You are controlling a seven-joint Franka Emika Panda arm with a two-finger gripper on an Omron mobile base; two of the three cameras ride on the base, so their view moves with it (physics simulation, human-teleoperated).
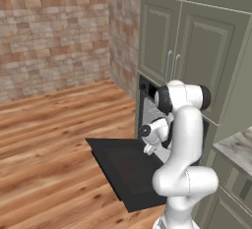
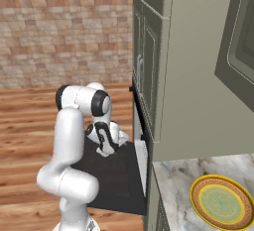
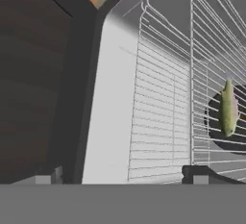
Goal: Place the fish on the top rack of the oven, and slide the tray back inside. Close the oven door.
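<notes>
The oven door (image 1: pixel 125 171) lies folded down flat, a black panel over the wooden floor, and also shows as a dark slab (image 3: pixel 33 74) on the left of the hand view. Past it is the oven's pale grey inside (image 3: pixel 113 98). The fish (image 3: pixel 228 108), slender and grey-green, lies on the silver wire rack (image 3: pixel 216 50) at the right, with a dark round pan under it. My gripper (image 3: pixel 122 175) hangs open above the door at the oven's mouth (image 1: pixel 150 147), with nothing between its fingers; the fish is ahead and to the right of it.
Grey-green cabinets (image 1: pixel 197 51) stand above and beside the oven (image 1: pixel 146 102). A round yellow plate (image 2: pixel 221 202) rests on the marble counter (image 2: pixel 173 180) to the right. A second wire shelf (image 3: pixel 158 122) sits lower in the oven. Wooden floor (image 1: pixel 49 139) stretches to the left.
</notes>
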